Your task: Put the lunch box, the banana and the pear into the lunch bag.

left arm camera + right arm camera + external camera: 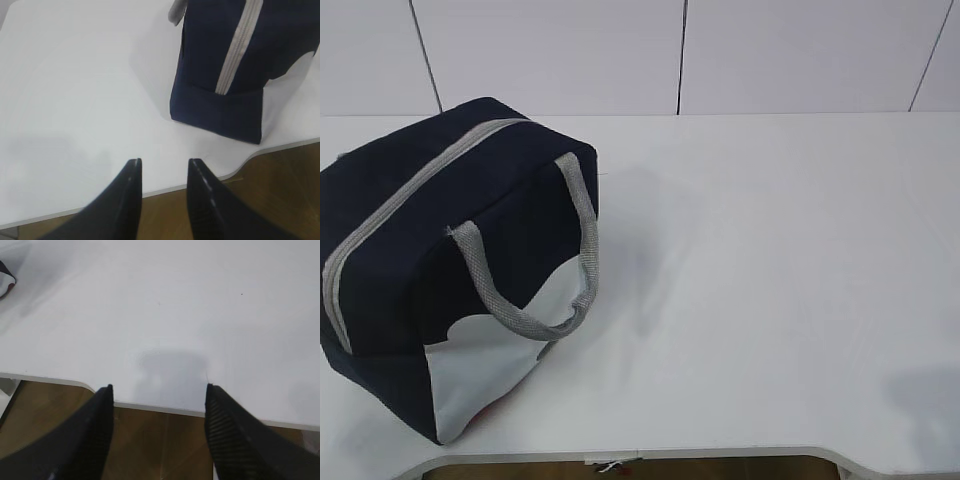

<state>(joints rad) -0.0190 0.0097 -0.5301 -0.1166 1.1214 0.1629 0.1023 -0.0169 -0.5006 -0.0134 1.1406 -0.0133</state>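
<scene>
Zipper point(395, 205) teeth run shut along the whole top of the lunch bag point(440, 270), as far as the exterior view shows, so the task reads either as finished or as not yet begun: the lunch box, the banana and the pear appear in no view, and whether they lie inside the bag cannot be told. The bag stands near the front left corner of the bench point(770, 280), its near bottom corner close to the front edge, its grey handle point(535, 270) draped over the white side panel. The left gripper point(162, 167) hangs over the front edge of the bench, its jaws a little apart and pinching nothing, with the bag's end face just beyond it. The right gripper point(157, 392) hangs over the same front edge farther right, jaws spread wide, empty. If packing is still ahead, the next move would seem to call for one arm to steady the bag while the other finds the zipper pull, which no view shows clearly, and draws it along the top. Room for that is generous: the middle and right of the bench lie bare to the back edge. The risk is at the front, where a tug toward the robot could drag the bag off the rounded cut-out in the edge.
</scene>
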